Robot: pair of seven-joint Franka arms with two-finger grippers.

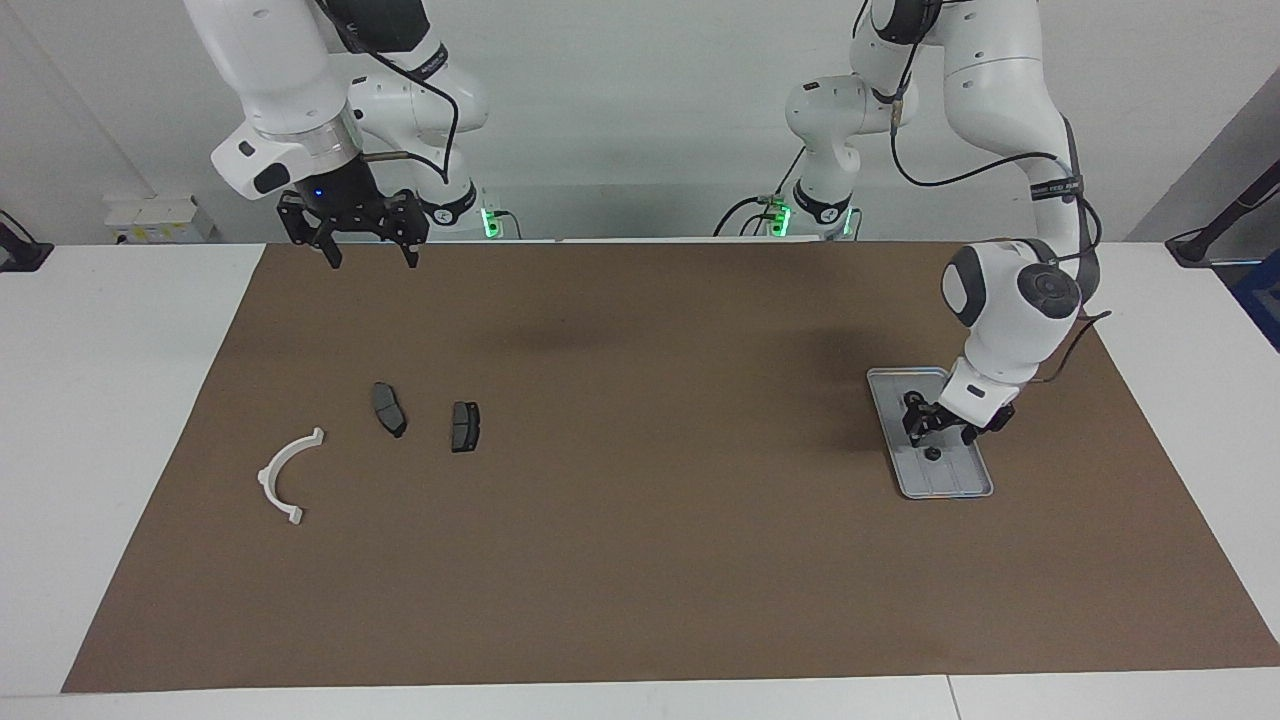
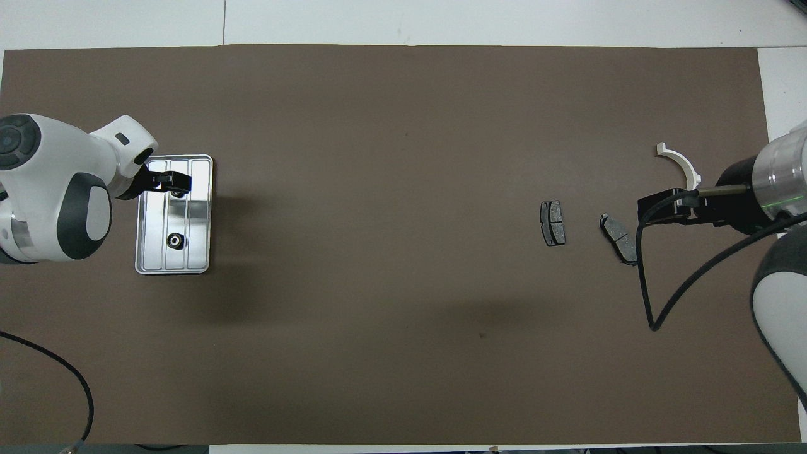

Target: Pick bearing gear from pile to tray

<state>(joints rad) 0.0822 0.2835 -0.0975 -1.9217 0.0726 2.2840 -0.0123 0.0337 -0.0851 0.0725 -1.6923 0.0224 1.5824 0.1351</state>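
Observation:
The silver-grey tray [image 1: 975,480] [image 2: 198,214] lies on the mat toward the left arm's end of the table. Two small black round bearing gears lie in it, one [image 1: 932,453] [image 2: 178,193] just under my left gripper and one [image 2: 174,239] nearer to the robots. My left gripper [image 1: 935,428] [image 2: 169,182] hangs low over the tray, open and empty. The pile, toward the right arm's end, holds a white arc bracket [image 1: 285,475] [image 2: 681,165] and two dark grey pads [image 1: 389,409] [image 1: 465,426]. My right gripper [image 1: 370,255] [image 2: 661,208] waits open, raised high.
A brown mat [image 1: 640,560] [image 2: 391,302] covers most of the white table. The two pads also show in the overhead view [image 2: 553,222] [image 2: 619,238]. A black cable [image 2: 649,296] hangs from the right arm over the mat.

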